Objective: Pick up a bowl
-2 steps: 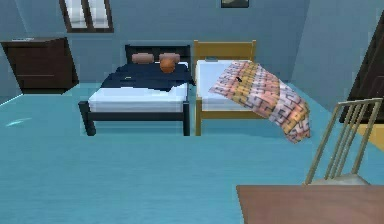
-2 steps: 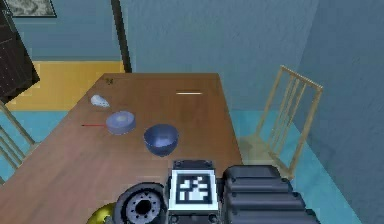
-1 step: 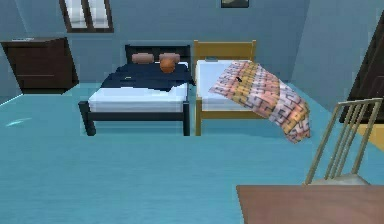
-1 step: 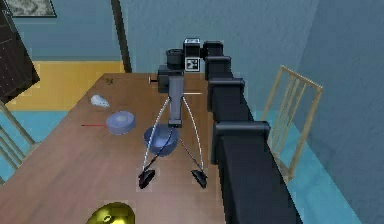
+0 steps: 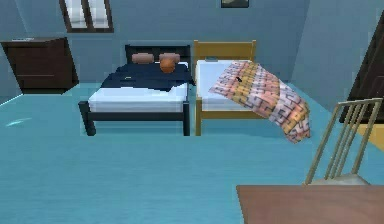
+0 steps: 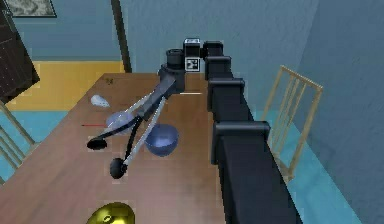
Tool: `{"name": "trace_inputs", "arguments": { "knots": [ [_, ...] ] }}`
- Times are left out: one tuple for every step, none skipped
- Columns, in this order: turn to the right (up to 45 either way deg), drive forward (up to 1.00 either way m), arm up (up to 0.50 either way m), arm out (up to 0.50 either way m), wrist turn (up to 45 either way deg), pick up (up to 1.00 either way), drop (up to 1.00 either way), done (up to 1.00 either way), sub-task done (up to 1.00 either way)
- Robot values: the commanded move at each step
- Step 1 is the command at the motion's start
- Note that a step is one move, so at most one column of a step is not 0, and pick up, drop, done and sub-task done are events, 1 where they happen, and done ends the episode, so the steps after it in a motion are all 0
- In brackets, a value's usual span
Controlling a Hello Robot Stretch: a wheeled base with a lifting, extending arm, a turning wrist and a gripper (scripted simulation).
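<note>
A blue bowl (image 6: 162, 140) stands on the brown wooden table (image 6: 70, 110) in the arm side view, just left of the dark arm bar (image 6: 235, 130). My gripper (image 6: 107, 156) reaches out to the left over the tabletop, and its two thin fingers (image 6: 117, 168) end left of the blue bowl. I cannot tell whether it holds anything, or whether it touches the bowl. At the table's near edge lies a golden, bowl-like thing (image 6: 110, 214). A small pale blue object (image 6: 100, 100) rests farther out on the table.
Wooden chairs stand at the table's right (image 6: 290, 110) and left (image 6: 10, 140). In the forward view, a dark bed (image 5: 138, 95) and a wooden bed with a checked blanket (image 5: 260, 92) stand ahead. A dark dresser (image 5: 40, 62) is at the left. A chair (image 5: 350, 140) and a table corner (image 5: 310, 205) sit at the bottom right.
</note>
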Motion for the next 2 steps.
{"name": "trace_inputs", "arguments": {
  "knots": [
    [0.0,0.00,0.00,0.00,45.0,0.00,0.00,0.00,0.00],
    [0.0,0.00,0.00,0.00,45.0,0.00,0.00,0.00,0.00]
  ]
}}
